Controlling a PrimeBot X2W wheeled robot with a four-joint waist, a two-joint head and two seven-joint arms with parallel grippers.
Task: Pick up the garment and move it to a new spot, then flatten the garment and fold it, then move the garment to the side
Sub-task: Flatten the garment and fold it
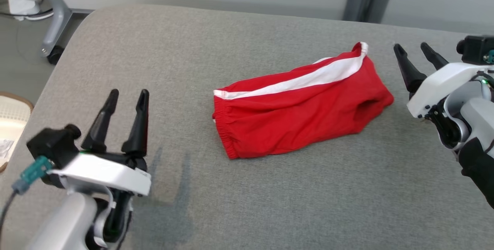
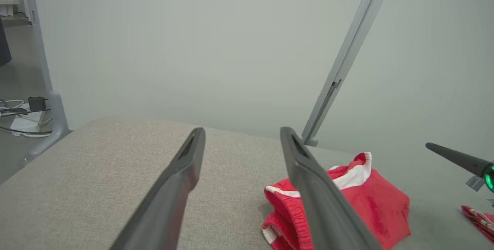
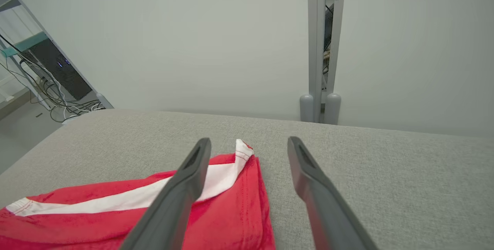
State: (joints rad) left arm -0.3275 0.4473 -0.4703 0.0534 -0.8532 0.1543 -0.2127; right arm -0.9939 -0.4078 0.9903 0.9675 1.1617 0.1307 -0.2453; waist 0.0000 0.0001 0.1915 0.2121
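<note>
My left gripper (image 1: 128,92) and right gripper (image 1: 411,46): both spread, empty, at the near-left and right edge of the grey woven-fabric pad (image 1: 270,203). Red cloth shorts with white side stripe (image 1: 301,115) lie mid-pad. Likely light, limp, grippy; I'd pinch elastic waistband (image 1: 222,134) and raised hem corner (image 1: 362,49).

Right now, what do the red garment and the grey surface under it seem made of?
The red garment: soft matte cloth, perhaps fleece or cotton, by its limp creases and gathered waistband. The grey surface: matte woven upholstery, by its fine speckled weave.
</note>
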